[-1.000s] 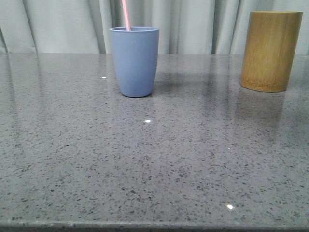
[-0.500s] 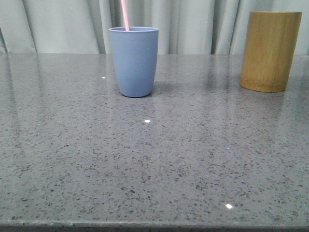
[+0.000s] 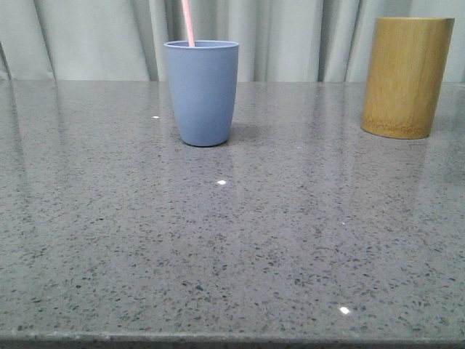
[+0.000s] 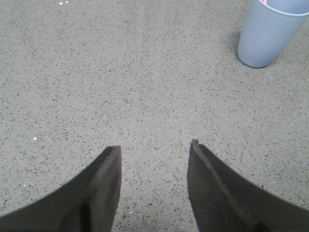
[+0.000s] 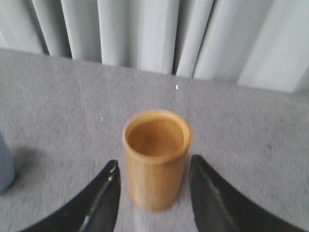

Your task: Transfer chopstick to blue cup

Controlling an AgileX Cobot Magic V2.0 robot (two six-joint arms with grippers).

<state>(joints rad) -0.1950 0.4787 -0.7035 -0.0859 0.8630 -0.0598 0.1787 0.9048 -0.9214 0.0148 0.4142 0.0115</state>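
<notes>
The thin pale pink chopstick [image 3: 189, 22] is standing in the matte light-blue tumbler [image 3: 202, 91]; the tan bamboo cylinder [image 5: 156, 158] is sitting empty. Left gripper [image 4: 155, 151] and right gripper [image 5: 153, 168] are both spread, grasping nothing.

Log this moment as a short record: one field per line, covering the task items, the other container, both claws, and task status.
chopstick: pink, standing in the blue cup, top leaning left, upper end out of frame
blue cup: upright on the table, back left
bamboo cup: upright, back right, looks empty from the right wrist view
left claw: open, holding nothing, over bare table, away from the blue cup
right claw: open, holding nothing, bamboo cup seen between its fingers
task status: chopstick already in the blue cup
</notes>
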